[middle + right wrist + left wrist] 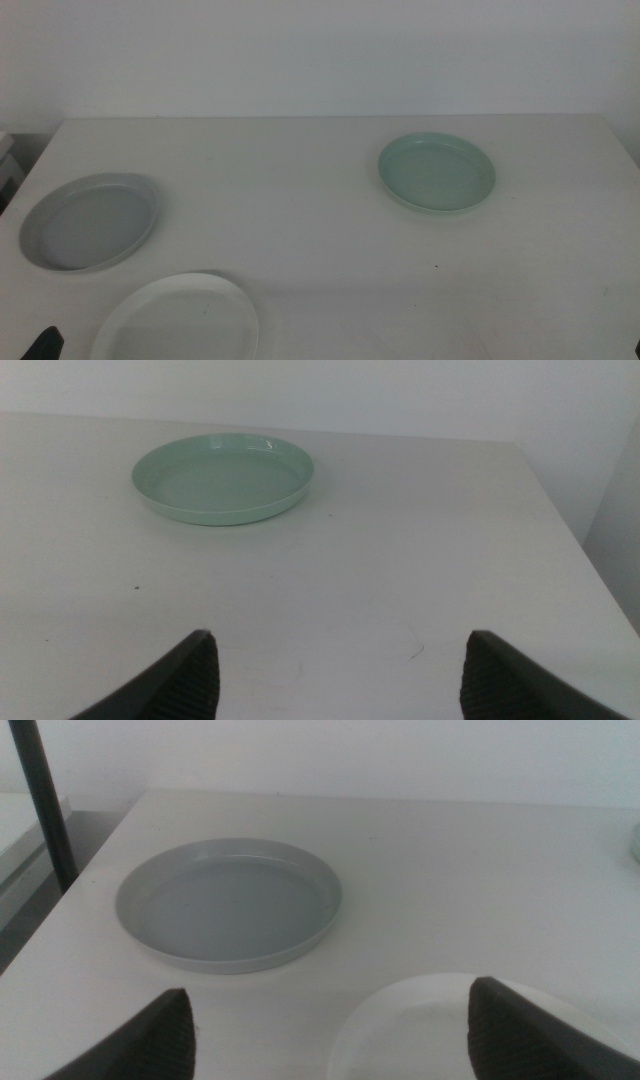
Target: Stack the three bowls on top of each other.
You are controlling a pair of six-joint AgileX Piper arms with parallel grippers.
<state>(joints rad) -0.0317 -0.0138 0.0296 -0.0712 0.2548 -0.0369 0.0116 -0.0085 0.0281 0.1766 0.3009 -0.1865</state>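
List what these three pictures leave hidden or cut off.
- White bowl: its near rim is cut by the bottom edge in the middle view; in the left wrist view only a part shows.
- Left gripper: open; in the middle view only a dark tip shows at the bottom edge.
- Right gripper: open, absent from the middle view.
- Mint green bowl and grey bowl: undersides hidden.

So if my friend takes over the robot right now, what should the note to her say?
Left end effector: open, empty, waiting at the near left edge of the table, left of the white bowl.
Right end effector: open, empty, facing the mint green bowl from a distance.
Grey bowl: on the left, just behind the white one. Mint green bowl: alone, far right.
Done: nothing, all three bowls lie apart on the table.
Left: stack all three.
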